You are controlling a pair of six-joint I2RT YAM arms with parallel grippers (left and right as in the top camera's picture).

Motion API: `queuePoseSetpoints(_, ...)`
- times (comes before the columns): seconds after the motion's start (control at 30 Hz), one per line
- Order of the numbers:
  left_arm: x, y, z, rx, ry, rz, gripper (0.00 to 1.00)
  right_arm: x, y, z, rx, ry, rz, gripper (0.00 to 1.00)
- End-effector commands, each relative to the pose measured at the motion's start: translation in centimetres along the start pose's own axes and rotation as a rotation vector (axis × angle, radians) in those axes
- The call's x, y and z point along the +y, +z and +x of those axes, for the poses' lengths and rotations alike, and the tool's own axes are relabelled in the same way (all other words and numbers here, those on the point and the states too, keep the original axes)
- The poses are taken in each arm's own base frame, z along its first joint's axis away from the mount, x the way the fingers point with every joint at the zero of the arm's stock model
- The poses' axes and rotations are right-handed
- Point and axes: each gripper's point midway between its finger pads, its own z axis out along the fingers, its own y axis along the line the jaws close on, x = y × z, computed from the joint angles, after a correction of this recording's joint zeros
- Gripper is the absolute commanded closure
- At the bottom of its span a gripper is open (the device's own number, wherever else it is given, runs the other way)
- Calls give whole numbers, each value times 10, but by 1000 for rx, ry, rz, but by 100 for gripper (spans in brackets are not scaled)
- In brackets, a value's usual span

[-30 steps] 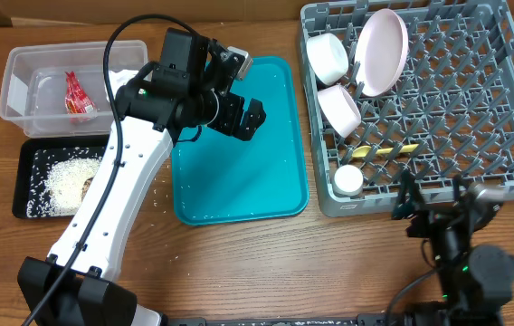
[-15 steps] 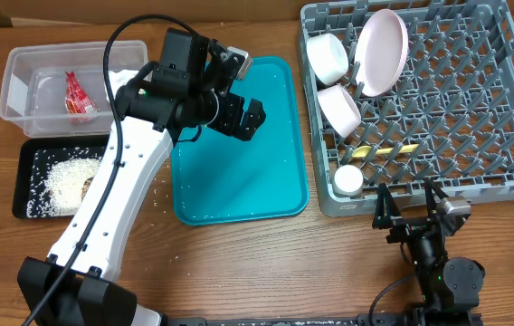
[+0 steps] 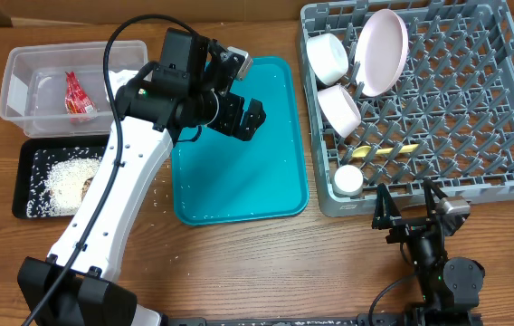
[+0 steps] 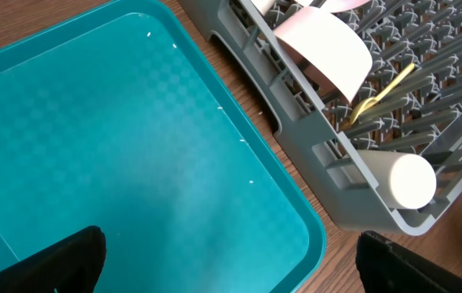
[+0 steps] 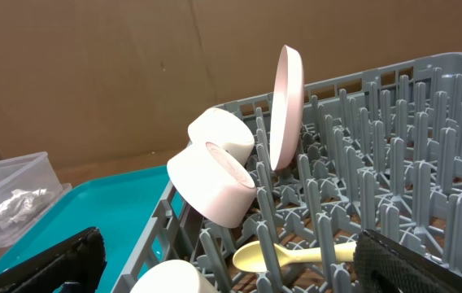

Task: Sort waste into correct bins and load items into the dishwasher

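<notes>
Loading looks finished. The grey dish rack (image 3: pixel 501 136) at the table's far right corner holds the plate (image 3: pixel 382 50), both bowls (image 3: pixel 328 56), the cup (image 3: pixel 348 179) and the yellow spoon (image 3: pixel 385 151). The red wrapper (image 3: pixel 78 95) lies in the clear tub (image 3: pixel 22 63) at the far left corner, and rice (image 3: pixel 62 177) fills the black tray (image 3: pixel 20 195) by the left edge. The left jaws hang released and empty over the teal tray (image 3: pixel 275 181). The right jaws, also spread and empty, sit near the front edge. Only stray grains (image 4: pixel 253 181) seem left, so the next move probably is for the left arm to draw back, jaws open.
</notes>
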Motion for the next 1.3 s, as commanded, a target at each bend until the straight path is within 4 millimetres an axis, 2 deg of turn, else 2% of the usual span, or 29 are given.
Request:
queuePoseSetpoints(0.0,-2,-3,-3,-13,20,7,0,0,0,1,-7,1,-3,0)
queuePoseSetpoints(0.13,-1,-3,-4,-13,21,2,0,0,0,1,-7,1,-3,0)
queuePoseSetpoints(0.27,19,-7,-1,1,40,-120,0,0,0,1,-7,1,-3,0)
queuePoseSetpoints(0.37,21,-30,-6,-37,154,-177,0,0,0,1,-7,1,-3,0)
queuePoseSetpoints(0.4,19,-51,-14,-103,216,-195,0,0,0,1,-7,1,-3,0)
queuePoseSetpoints(0.47,20,-75,-20,-195,231,-224,0,0,0,1,-7,1,-3,0)
queuePoseSetpoints(0.6,23,-114,-12,-398,234,-217,0,0,0,1,-7,1,-3,0)
queuePoseSetpoints(0.67,30,-124,5,-472,194,-228,0,0,0,1,-7,1,-3,0)
queuePoseSetpoints(0.73,36,-128,31,-530,154,-256,0,0,0,1,-7,1,-3,0)
queuePoseSetpoints(0.9,42,-124,93,-671,127,-342,0,0,0,1,-7,1,-3,0)
queuePoseSetpoints(1.07,52,-113,143,-806,95,-429,0,0,0,1,-7,1,-3,0)
queuePoseSetpoints(1.27,65,-96,177,-872,69,-491,0,0,0,1,-7,1,-3,0)
